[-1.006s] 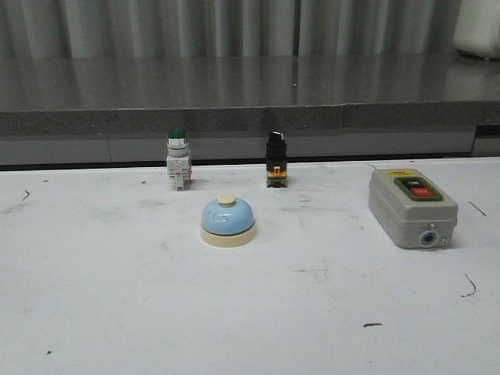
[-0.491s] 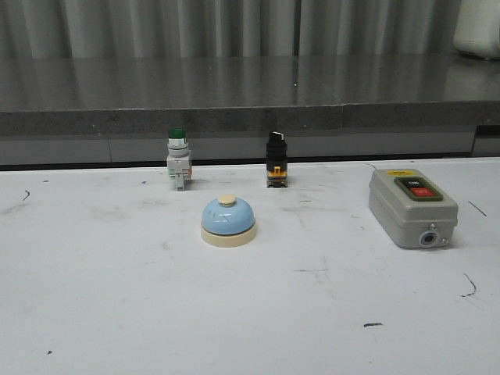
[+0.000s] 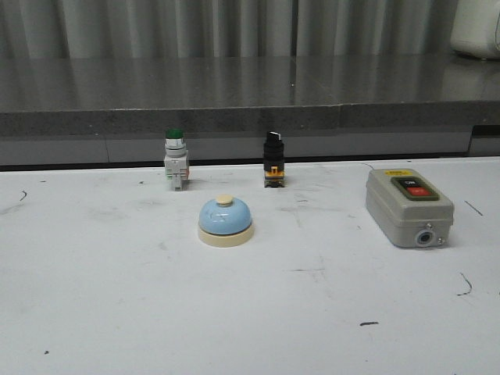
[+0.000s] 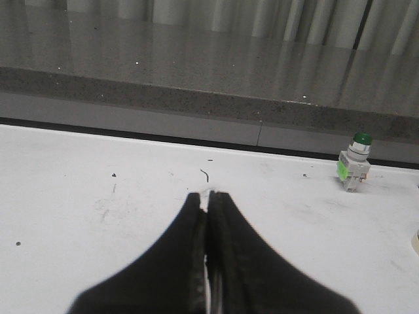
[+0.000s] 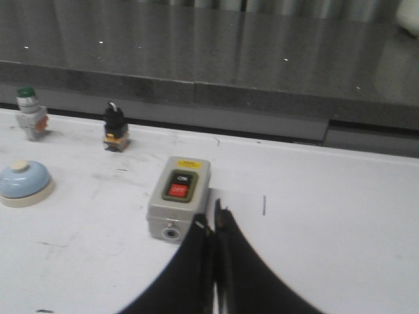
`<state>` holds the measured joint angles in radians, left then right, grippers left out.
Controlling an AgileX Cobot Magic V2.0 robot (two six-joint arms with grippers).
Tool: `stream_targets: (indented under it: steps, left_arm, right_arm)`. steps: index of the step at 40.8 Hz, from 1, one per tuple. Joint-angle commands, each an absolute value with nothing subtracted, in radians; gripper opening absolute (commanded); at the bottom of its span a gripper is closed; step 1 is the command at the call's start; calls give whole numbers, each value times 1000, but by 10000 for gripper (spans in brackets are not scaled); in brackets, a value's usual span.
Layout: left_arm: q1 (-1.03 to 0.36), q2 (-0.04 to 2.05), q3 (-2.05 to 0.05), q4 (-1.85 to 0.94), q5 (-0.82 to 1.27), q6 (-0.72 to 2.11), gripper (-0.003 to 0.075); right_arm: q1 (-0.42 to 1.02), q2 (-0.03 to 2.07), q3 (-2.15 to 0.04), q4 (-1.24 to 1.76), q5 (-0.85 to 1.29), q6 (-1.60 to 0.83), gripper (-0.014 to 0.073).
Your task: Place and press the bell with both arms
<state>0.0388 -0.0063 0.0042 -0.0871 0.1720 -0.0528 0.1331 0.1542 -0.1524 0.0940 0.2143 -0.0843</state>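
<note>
The light-blue bell with cream base and cream button stands upright on the white table, a little left of centre. It also shows in the right wrist view. Neither arm shows in the front view. My left gripper is shut and empty over bare table, well away from the bell. My right gripper is shut and empty, its tips beside the grey switch box, with the bell far off to the side.
A green-capped pushbutton and a black selector switch stand behind the bell. The grey switch box sits at the right. A dark raised ledge runs along the table's back edge.
The whole front view has shifted a few pixels left and up. The bell and the other objects keep their places relative to each other.
</note>
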Motion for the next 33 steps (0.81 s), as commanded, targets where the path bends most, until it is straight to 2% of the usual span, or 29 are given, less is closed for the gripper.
stream_targets:
  steps: [1, 10, 33]
  left_arm:
    - [40, -21, 28, -96, 80, -62, -20]
    - [40, -21, 28, -96, 80, -62, -20]
    - [40, -21, 28, -96, 80, -62, -20]
  right_arm:
    - [62, 104, -104, 77, 117, -100, -67]
    - [-72, -28, 24, 78, 138, -100, -67]
    - [-79, -26, 21, 78, 164, -100, -67]
